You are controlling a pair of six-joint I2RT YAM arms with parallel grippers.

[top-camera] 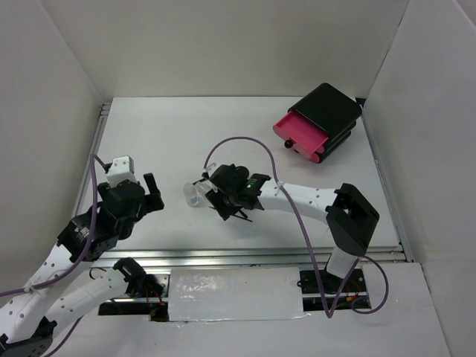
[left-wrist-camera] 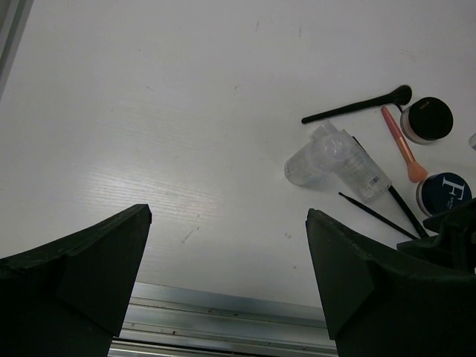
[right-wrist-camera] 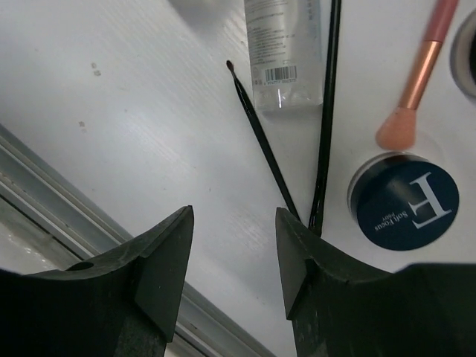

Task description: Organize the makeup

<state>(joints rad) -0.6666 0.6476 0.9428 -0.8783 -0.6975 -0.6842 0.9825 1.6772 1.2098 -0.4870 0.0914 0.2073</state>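
The makeup lies in a cluster at the table's middle. In the left wrist view I see a black brush (left-wrist-camera: 357,105), a black round compact (left-wrist-camera: 428,119), an orange-tipped stick (left-wrist-camera: 401,145), a dark-blue compact (left-wrist-camera: 445,192), a clear vial (left-wrist-camera: 312,160), a tube (left-wrist-camera: 364,169) and a thin pencil (left-wrist-camera: 375,214). My right gripper (right-wrist-camera: 234,216) (top-camera: 212,195) is open and empty above the cluster, beside a thin pencil (right-wrist-camera: 260,137), a long thin brush (right-wrist-camera: 326,119), the tube (right-wrist-camera: 284,52) and the blue compact (right-wrist-camera: 404,202). My left gripper (left-wrist-camera: 227,223) (top-camera: 154,195) is open and empty to the left of the vial (top-camera: 192,195).
A black box with pink drawers (top-camera: 320,123) stands at the back right, with its top drawer pulled open. The metal rail of the table's near edge (left-wrist-camera: 223,309) runs just below both grippers. White walls enclose the table.
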